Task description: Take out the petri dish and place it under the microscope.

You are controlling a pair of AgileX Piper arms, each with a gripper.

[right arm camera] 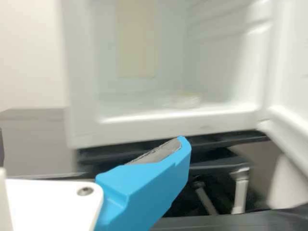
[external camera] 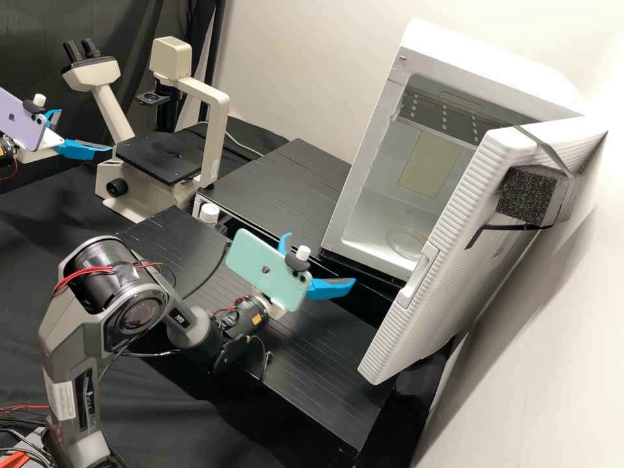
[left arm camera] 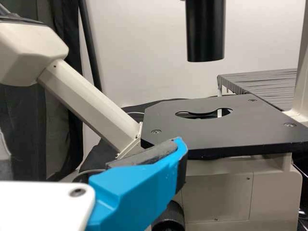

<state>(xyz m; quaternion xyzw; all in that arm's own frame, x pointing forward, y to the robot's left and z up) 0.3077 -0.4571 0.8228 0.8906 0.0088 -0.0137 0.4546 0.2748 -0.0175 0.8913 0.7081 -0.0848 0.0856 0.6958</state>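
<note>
Fetch step, looks like – petri dish (external camera: 406,242) inside white cabinet (external camera: 491,71), door (external camera: 448,260) open, right tool (external camera: 320,259) wide, empty, outside. Left tool (external camera: 85,130) wide near microscope (external camera: 218,123) – next, right should reach in, grip dish

There is one microscope (external camera: 213,130) with two eyepieces (external camera: 73,51), one petri dish (external camera: 407,242), one white cabinet (external camera: 487,75), one door (external camera: 455,260) and one foam block (external camera: 525,194). The left gripper (external camera: 84,130) and right gripper (external camera: 320,258) make two, as do the purple phone (external camera: 19,120) and green phone (external camera: 263,263).
</note>
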